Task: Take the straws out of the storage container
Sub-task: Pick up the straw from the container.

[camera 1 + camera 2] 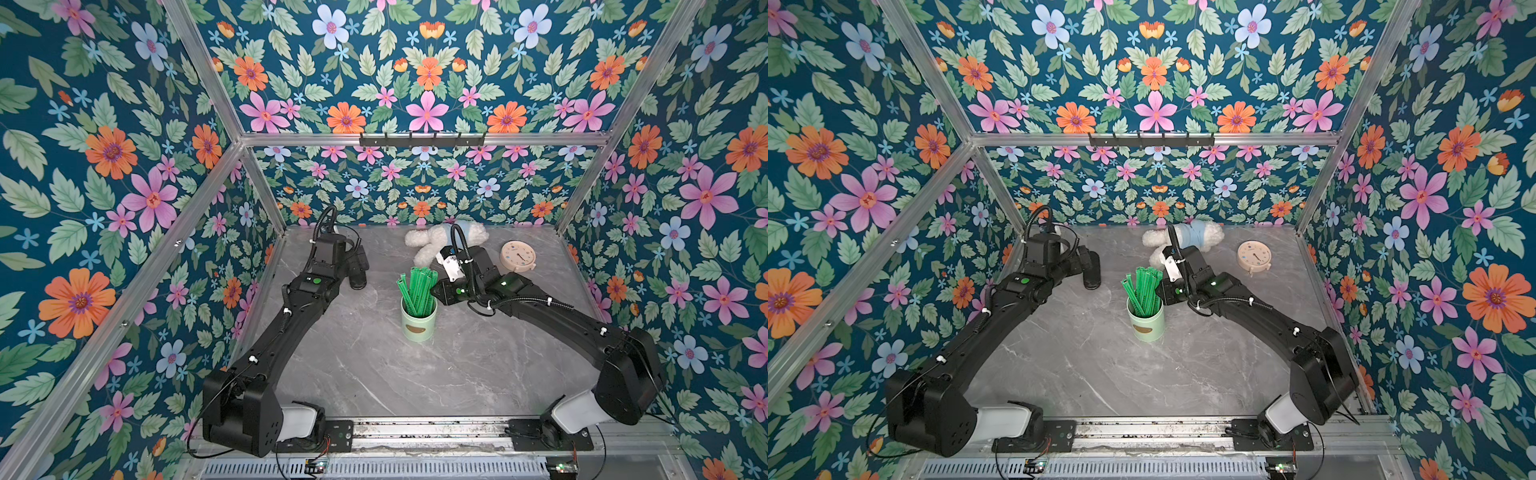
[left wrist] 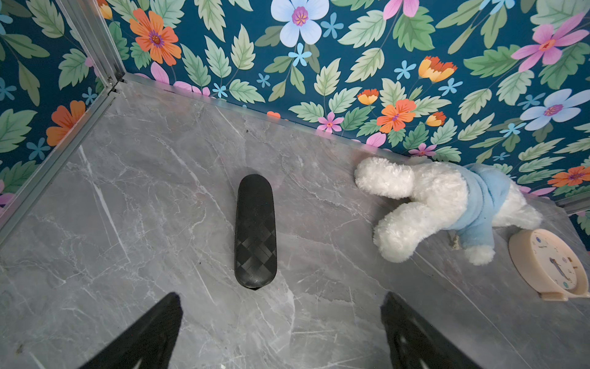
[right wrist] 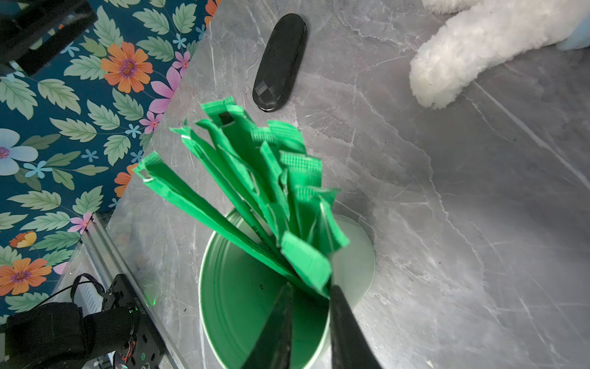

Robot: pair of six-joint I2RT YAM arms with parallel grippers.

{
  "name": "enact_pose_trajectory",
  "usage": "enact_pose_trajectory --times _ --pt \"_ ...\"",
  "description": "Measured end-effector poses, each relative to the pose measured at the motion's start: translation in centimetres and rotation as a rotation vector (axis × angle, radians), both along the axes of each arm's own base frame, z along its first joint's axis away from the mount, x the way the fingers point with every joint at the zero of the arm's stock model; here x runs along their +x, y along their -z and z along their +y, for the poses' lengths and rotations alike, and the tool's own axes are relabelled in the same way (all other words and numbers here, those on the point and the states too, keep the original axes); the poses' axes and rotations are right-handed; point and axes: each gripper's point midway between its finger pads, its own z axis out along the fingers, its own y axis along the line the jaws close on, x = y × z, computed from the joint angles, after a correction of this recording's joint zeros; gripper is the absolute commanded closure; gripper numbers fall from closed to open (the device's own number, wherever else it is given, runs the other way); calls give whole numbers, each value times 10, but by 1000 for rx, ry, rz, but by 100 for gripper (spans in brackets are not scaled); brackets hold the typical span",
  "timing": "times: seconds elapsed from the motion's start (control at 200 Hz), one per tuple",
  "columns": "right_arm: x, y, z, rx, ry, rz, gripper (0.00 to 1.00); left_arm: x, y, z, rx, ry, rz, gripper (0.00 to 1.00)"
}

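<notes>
**Storage container** (image 1: 419, 326): pale mint cup, upright on the grey marbled worktop (image 1: 365, 374). It sits just right of frame centre in the top left view. Its brown oval mark faces the lower edge of the frame.

**Straws** (image 1: 415, 289): bright green bundle standing inside the storage container. The tops rise well above the rim and lean toward the upper left of the frame. In the right wrist view the flat crimped ends fan apart, and fine dark print shows along 1 stick.

**Right pincer** (image 3: 310, 286): positioned at the container mouth. Its 2 black fingers are drawn close together. Whether they grip any straws, and what number, cannot be told.

**Left pincer** (image 2: 281, 297): spread wide, with only bare worktop between its fingers. It is in the left half of the top views, well apart from the storage container.

**Other items:**
- A black oval case (image 2: 255, 231) lies flat just beyond the left pincer.
- A white plush toy (image 1: 432, 243) in a blue garment lies against the back wall.
- A round beige clock (image 1: 518, 256) sits to the right of the toy in frame.
</notes>
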Motion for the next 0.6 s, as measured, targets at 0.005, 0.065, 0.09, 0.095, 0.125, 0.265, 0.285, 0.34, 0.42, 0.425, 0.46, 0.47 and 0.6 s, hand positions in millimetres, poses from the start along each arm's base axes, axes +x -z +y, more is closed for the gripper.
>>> enact_pose_trajectory --times 0.005,0.065,0.09,0.095,0.125,0.265,0.285,0.34,0.42,0.425,0.46,0.47,0.6 --pt "0 0 0 0 0 0 79 0 0 0 0 0 0 0" --pt "1 1 1 1 -2 2 80 0 0 0 0 1 0 1" --pt "1 1 1 0 -1 2 82 0 0 0 0 1 0 0" --pt "1 1 1 0 -1 2 82 0 0 0 0 1 0 1" --pt "1 2 1 0 -2 3 82 0 0 0 0 1 0 1" --pt "3 2 2 2 1 7 84 0 0 0 0 1 0 0" --pt "3 3 3 2 1 7 84 0 0 0 0 1 0 1" --pt "3 4 3 1 2 11 83 0 -1 0 -1 1 -1 1" --pt "4 5 3 -1 3 14 82 0 -1 0 -1 1 -2 1" --pt "4 6 3 -1 3 14 82 0 -1 0 -1 1 -2 1" --pt "4 6 3 -2 3 14 81 0 -1 -1 -2 2 -2 1" --pt "4 6 3 -2 3 15 81 0 -1 -1 -2 3 -2 1" --pt "5 7 4 -3 3 16 81 0 -1 -1 -3 5 -1 1"
